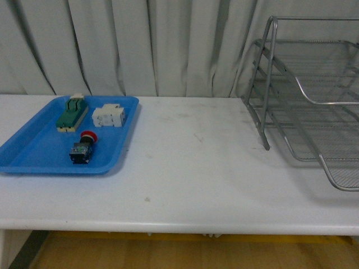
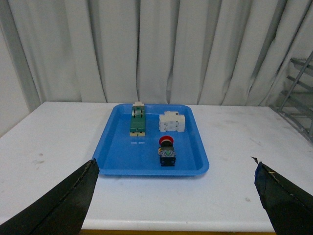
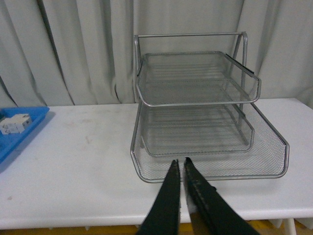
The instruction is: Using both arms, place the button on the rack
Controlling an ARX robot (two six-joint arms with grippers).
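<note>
The button (image 1: 83, 148) (image 2: 167, 151), red cap on a dark body, lies in the blue tray (image 1: 33, 148) (image 2: 115, 154) at the table's left. The silver wire rack (image 1: 314, 106) (image 3: 195, 112) stands at the right. Neither arm shows in the front view. My left gripper (image 2: 175, 169) is open, its black fingers (image 2: 63, 205) spread wide at the table's near edge, well short of the tray. My right gripper (image 3: 179, 162) is shut on nothing, its tips just before the rack's lowest tier.
A green-and-cream switch block (image 1: 72, 113) (image 2: 138, 119) and a white rectangular block (image 1: 108, 116) (image 2: 171, 122) share the blue tray with the button. A white curtain (image 1: 140, 45) hangs behind the table (image 1: 190, 162).
</note>
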